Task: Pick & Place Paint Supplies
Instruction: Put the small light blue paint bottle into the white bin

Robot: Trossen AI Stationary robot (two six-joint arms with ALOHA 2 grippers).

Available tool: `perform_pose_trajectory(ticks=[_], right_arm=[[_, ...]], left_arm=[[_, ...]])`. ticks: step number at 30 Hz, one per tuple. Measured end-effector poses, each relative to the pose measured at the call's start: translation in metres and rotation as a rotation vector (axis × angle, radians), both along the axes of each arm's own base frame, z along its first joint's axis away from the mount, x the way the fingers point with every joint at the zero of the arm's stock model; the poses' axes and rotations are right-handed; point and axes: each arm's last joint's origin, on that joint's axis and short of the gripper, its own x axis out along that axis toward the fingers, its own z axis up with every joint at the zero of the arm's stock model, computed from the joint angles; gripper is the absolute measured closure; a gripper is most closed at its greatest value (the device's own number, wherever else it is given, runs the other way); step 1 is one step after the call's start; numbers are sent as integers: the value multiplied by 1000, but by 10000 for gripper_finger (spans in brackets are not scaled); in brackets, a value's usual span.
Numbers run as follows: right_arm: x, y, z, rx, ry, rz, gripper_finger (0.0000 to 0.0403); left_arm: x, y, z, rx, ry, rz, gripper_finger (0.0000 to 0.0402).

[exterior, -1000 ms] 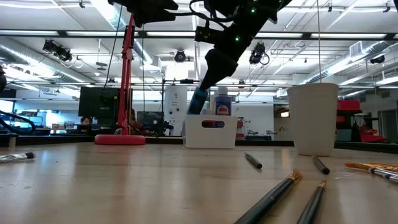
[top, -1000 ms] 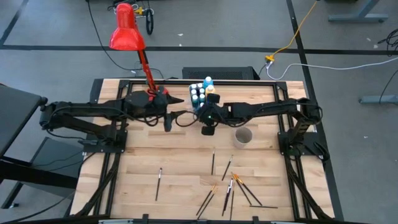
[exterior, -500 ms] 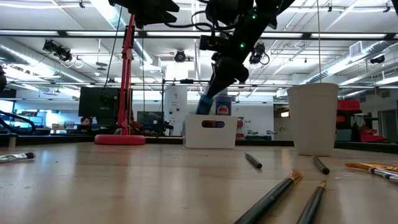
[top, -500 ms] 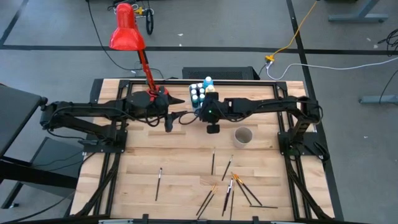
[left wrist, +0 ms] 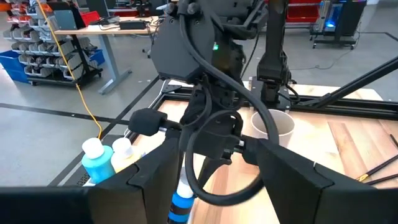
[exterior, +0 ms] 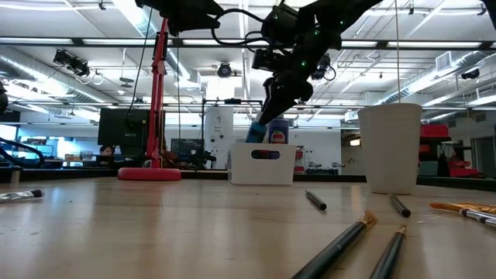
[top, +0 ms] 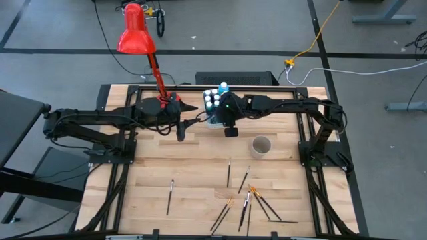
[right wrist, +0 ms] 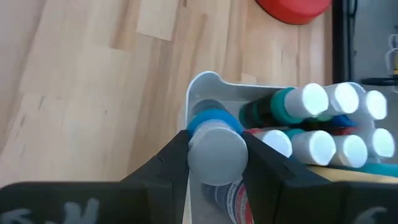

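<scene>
step: placing | right pincer (right wrist: pixel 214 163) pinching blue bottle (right wrist: pixel 216 146), over white tub (top: pixel 215 120) at tabletop's 12 o'clock | left pincer (top: pixel 180 133) spread, waiting beside | next: lower, release into free slot

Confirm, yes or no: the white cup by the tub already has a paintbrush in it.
No: the white cup looks empty from above, and the paintbrushes lie on the table.

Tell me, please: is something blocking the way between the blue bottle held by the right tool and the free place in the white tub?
Nothing visible blocks it. The right tool holds the blue bottle directly over the white tub's free corner, beside the other bottles.
</scene>
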Motion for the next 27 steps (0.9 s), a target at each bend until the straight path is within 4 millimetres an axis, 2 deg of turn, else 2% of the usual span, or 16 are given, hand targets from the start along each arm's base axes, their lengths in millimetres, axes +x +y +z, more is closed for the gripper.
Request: perform_pose_trajectory(ticks=[12,19,27], right_arm=[[-11,-16,-6,52,72,-92,289],[-4,-21,-28,103,113,-136,287],[1,-23,-34,68,107,-157,273]], left_arm=[[0,0,0,13,6,8,177],[0,0,0,13,5,8,177],[0,0,0,13,5,8,177]])
